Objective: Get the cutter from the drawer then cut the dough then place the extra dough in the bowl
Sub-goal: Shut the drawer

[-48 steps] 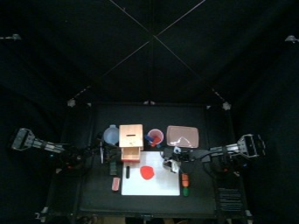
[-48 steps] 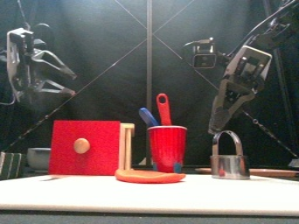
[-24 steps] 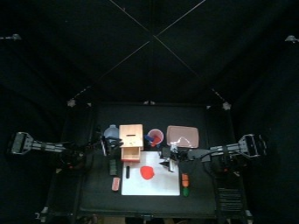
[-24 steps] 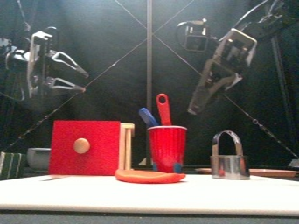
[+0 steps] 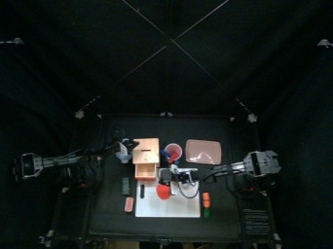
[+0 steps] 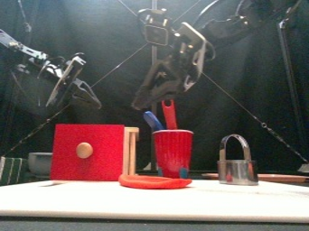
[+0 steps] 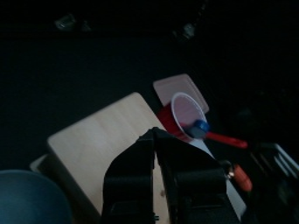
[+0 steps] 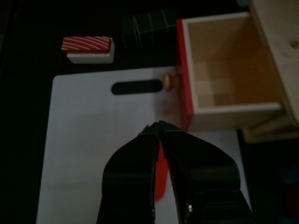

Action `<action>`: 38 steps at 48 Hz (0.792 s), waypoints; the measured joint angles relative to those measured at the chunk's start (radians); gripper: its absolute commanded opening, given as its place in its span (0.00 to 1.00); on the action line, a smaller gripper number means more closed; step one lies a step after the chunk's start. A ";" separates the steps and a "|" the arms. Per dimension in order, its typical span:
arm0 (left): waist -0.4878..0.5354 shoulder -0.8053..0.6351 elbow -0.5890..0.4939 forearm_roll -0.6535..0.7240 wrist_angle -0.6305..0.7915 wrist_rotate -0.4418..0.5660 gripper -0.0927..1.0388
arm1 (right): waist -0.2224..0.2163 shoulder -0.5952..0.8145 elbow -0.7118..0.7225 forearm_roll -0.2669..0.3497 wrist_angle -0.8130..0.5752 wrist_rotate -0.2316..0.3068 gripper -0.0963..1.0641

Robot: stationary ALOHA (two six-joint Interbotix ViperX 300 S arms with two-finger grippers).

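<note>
Now noting cutter (image 6: 238,162) out of the drawer (image 8: 228,61), upright on the table, right of the red cup (image 6: 172,152), ungripped. Dough (image 6: 154,181) flat before the cup, seemingly uncut. Seen right claw (image 8: 156,129) swung from above cutter to over dough, pinched closed, empty. Left claw (image 7: 156,131) advanced over wooden box (image 6: 130,153), likewise closed on nothing. Judging fetch done; cutting pending, needing a return to cutter.
</note>
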 measured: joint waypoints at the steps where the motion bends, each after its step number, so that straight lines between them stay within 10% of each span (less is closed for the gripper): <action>1: 0.014 0.005 -0.003 -0.002 0.002 -0.002 0.44 | 0.002 0.012 -0.012 -0.003 0.002 0.002 0.52; 38: 0.135 0.413 -0.276 -0.078 0.173 0.000 0.44 | 0.028 0.360 -0.479 -0.098 0.282 0.009 0.52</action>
